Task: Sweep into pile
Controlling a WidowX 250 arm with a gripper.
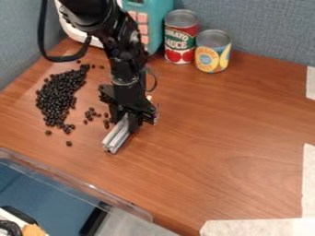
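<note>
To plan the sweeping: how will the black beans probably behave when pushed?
The black beans look small and rounded, so they may roll. Lying loose, they would probably spread apart rather than slide as one piece.

Blue-gray fabric partition walls (pixel 265 23), brown wood-grain tabletop (pixel 227 138), pale strips (pixel 265 227) along its edges
</note>
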